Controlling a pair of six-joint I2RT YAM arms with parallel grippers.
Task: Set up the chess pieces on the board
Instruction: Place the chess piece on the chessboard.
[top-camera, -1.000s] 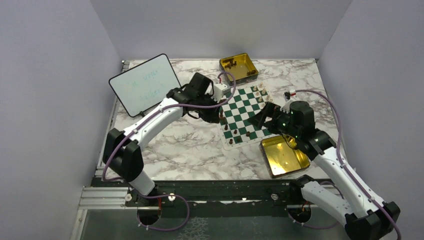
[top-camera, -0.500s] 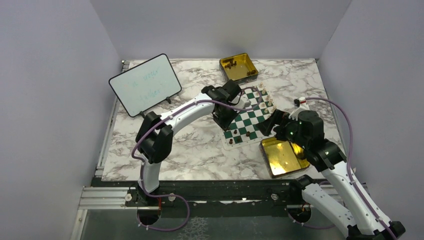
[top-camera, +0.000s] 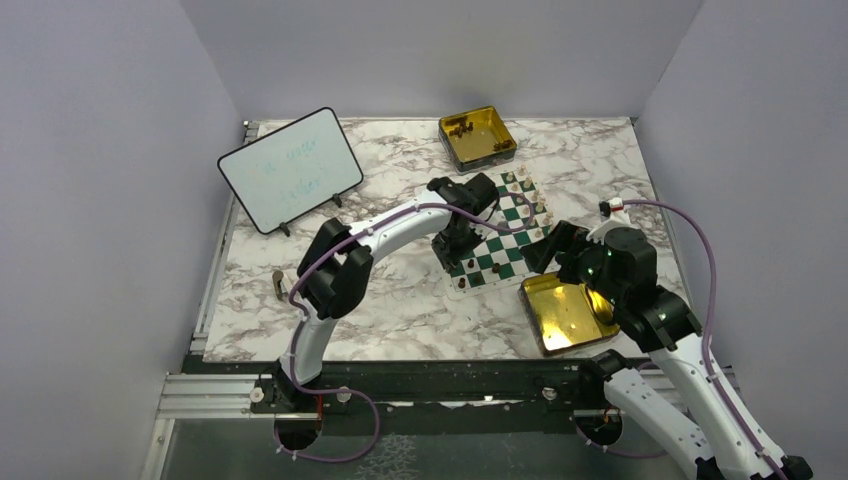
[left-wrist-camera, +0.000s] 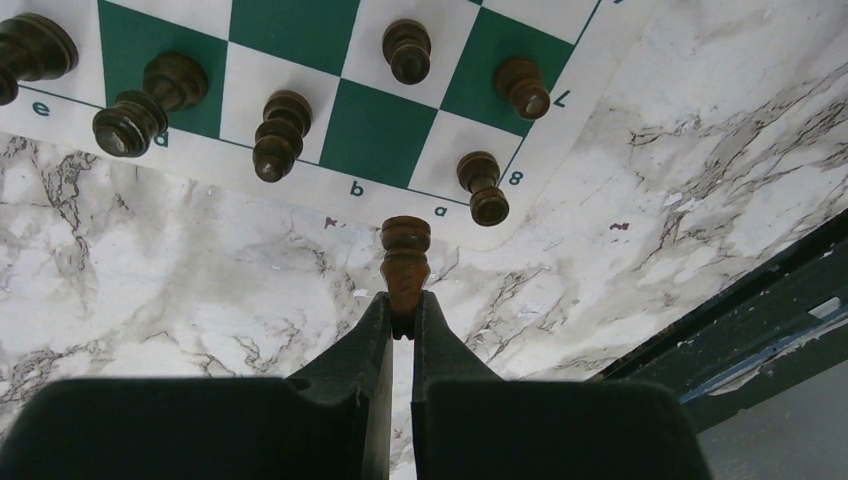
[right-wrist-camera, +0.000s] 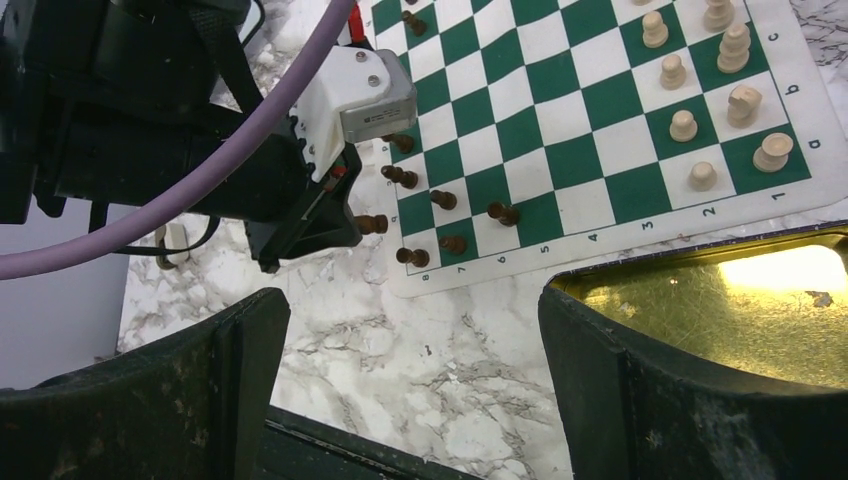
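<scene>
The board (left-wrist-camera: 365, 130), green and white checks with a white border, lies flat. Dark pieces (left-wrist-camera: 482, 187) stand on its rows 7 and 8, near the a corner. Cream pieces (right-wrist-camera: 684, 125) stand on rows 1 and 2. The held piece (left-wrist-camera: 405, 258), also dark, is pinched in the left gripper (left-wrist-camera: 402, 308) at the border's edge, beside the a mark.

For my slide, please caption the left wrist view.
Left gripper pinches a dark brown chess piece beside the green-and-white checkered board.
</scene>
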